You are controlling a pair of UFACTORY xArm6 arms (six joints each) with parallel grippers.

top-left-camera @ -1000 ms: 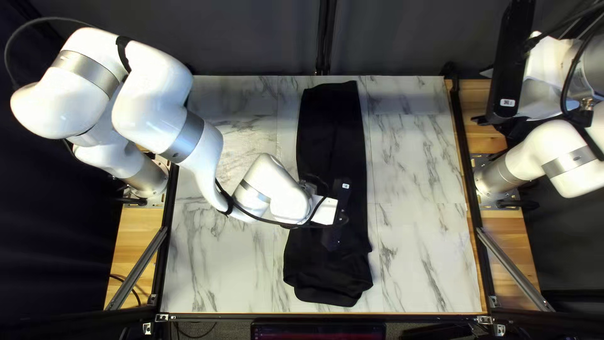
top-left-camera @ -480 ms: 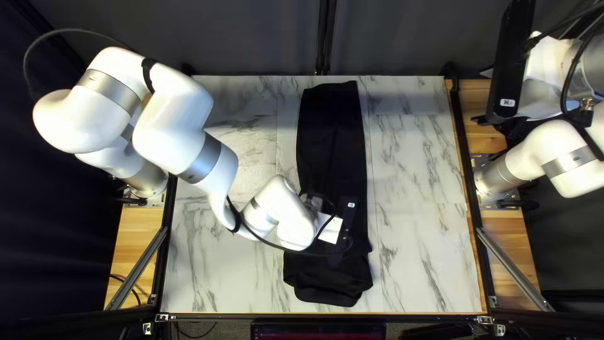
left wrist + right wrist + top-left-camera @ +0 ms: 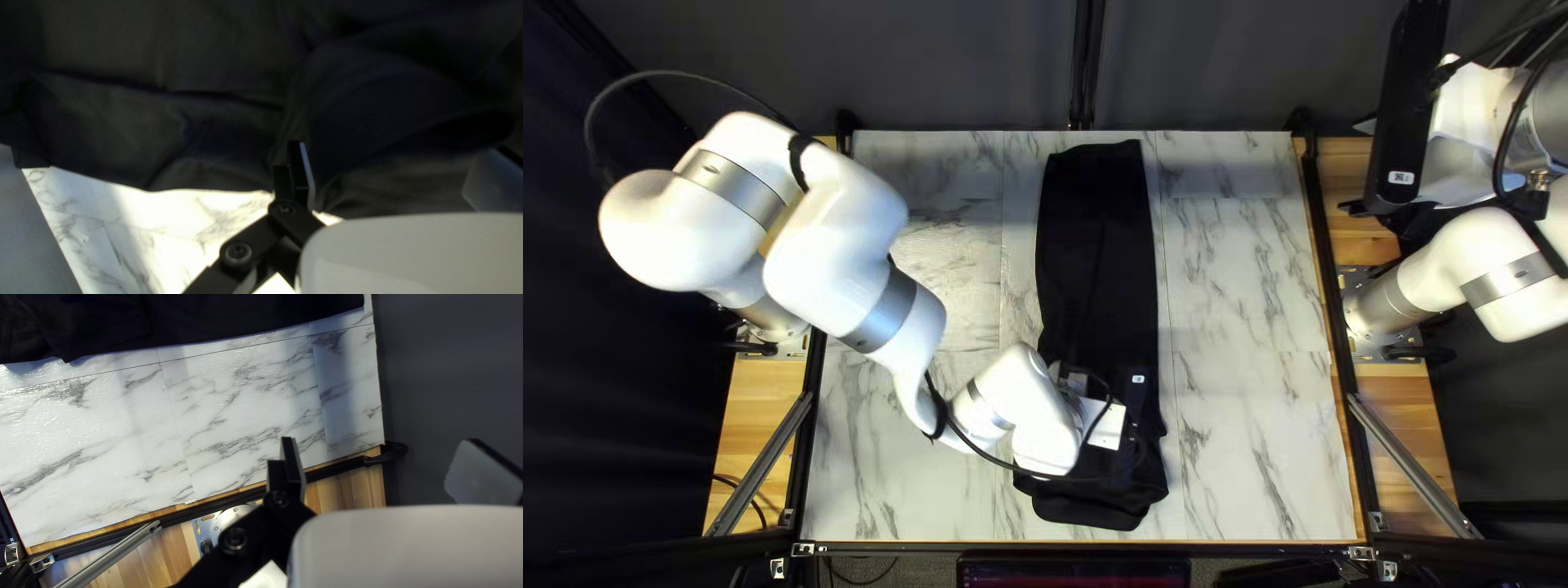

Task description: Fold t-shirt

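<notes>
Left tool [image 3: 1105, 425] — fingers [image 3: 300, 167] parted — is over the black t-shirt [image 3: 1095, 240], its arm [image 3: 866, 272] hiding some table [image 3: 1241, 316].

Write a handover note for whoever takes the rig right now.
Left gripper: jaws open, over the t-shirt's near part, gripping nothing.
Right gripper: jaws open, empty, off at the right side, away from the shirt.
T-shirt: in a long strip down the middle of the table, its near end wider and rumpled.
Done: sides apparently folded in.
Left: probably tidy the near end, then fold the strip shorter.
</notes>
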